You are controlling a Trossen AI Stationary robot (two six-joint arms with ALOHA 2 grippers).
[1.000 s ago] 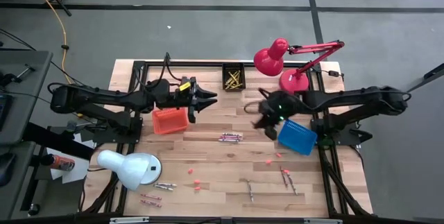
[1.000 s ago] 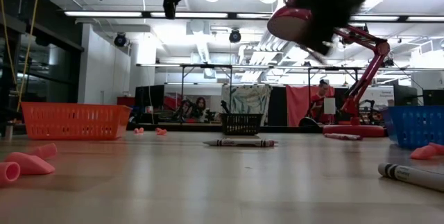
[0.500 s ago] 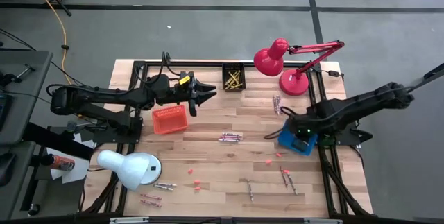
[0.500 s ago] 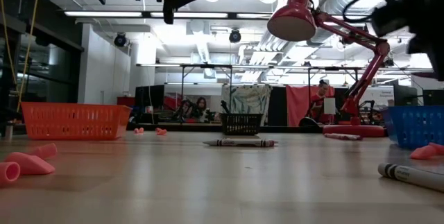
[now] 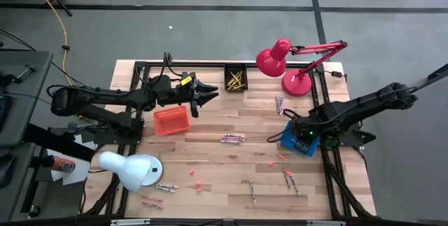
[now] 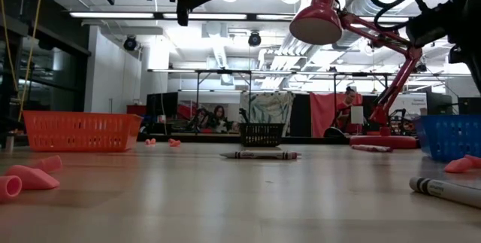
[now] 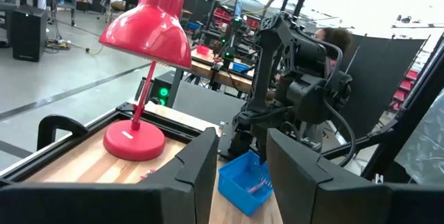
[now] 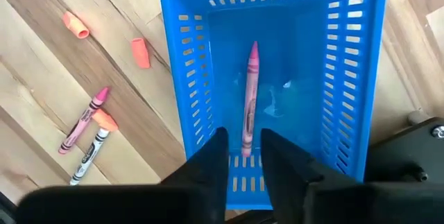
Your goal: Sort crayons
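1. Low view, nearest the camera: pink chips [image 6: 30, 177] lie on the wooden surface [image 6: 225, 198] at one side; a grey-wrapped crayon [image 6: 449, 191] lies at the other.
2. Farther along the surface a bunch of crayons [image 6: 259, 155] lies flat at mid-surface; in the high view the same bunch [image 5: 233, 139] sits between the orange basket [image 5: 171, 121] and the blue basket [image 5: 302, 139].
3. More crayons lie scattered along the near edge of the surface: a group beside the white lamp [image 5: 133, 170], and others at [image 5: 290, 179].
4. Right tool [image 8: 243, 156] hangs directly over the blue basket [image 8: 347, 57]. Fingers stand narrowly apart, gripping nothing. One pink crayon [image 8: 249, 96] lies loose on the basket floor just beyond the fingertips.
5. On the surface beside that basket: a pink crayon [image 8: 83, 118], a white-wrapped one [image 8: 89, 156] and orange chips [image 8: 141, 52].
6. Left tool [image 5: 203, 98] hovers above the surface just beyond the orange basket, fingers parted, empty.
7. Far edge: black bin [image 5: 235, 79] holding yellow crayons; red lamp [image 5: 283, 61] alongside it.
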